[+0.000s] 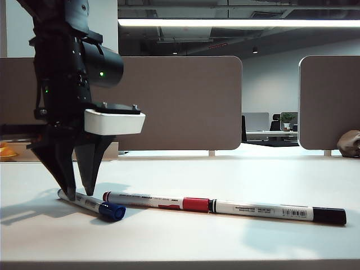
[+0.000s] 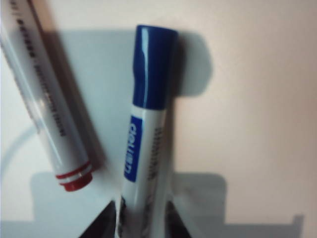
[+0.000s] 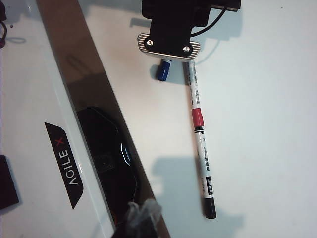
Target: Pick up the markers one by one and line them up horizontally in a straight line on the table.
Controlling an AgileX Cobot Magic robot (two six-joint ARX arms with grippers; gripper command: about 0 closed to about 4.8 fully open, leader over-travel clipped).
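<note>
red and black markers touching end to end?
Cannot tell. Exterior view: red marker and black marker meet near the red cap with no visible gap; contact unconfirmed.

divider panels (image 1: pixel 180 101) grey-brown | ceiling striplight (image 1: pixel 236 23) lit | office desks (image 1: pixel 270 135) behind

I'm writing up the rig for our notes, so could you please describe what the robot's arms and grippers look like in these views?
The left arm is matte black with small green indicator lights, and carries a white, rounded camera housing at its wrist. The left gripper has two black, tapering, wedge-shaped fingers. A black cable trails beside it. The right gripper shows only as a blurred dark tip.
</note>
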